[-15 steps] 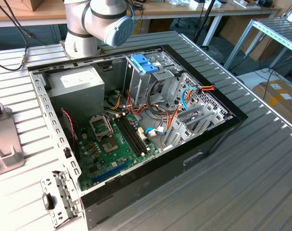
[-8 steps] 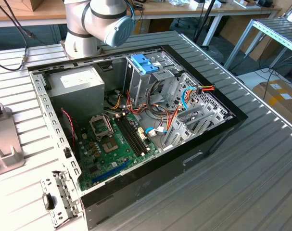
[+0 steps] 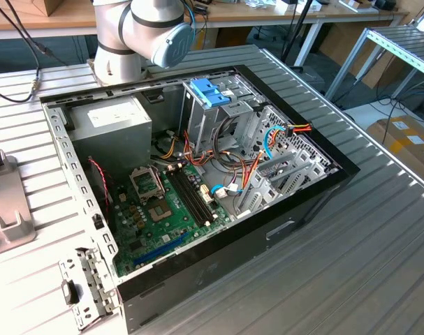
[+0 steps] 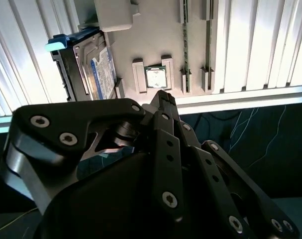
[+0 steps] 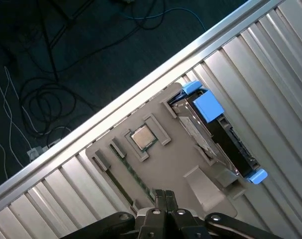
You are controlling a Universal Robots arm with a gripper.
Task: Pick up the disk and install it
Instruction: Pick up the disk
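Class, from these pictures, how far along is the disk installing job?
Done: nothing yet. The disk stands on edge in its grey holder, untouched. In hand: nothing; the claw is shut and empty. Left: pickup and fitting into the open computer case.

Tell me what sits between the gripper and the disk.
In the first wrist view, the stretch from the black gripper to the dark metal disk with blue side pieces is bare grey holder plate, with one raised grey tab.

An open computer case (image 3: 218, 259) lies on a ribbed metal table (image 3: 365, 279). Inside, a green motherboard (image 3: 163, 218) sits nearer, a grey power supply (image 3: 112, 122) farther; the arm (image 3: 145, 35) stands beyond.
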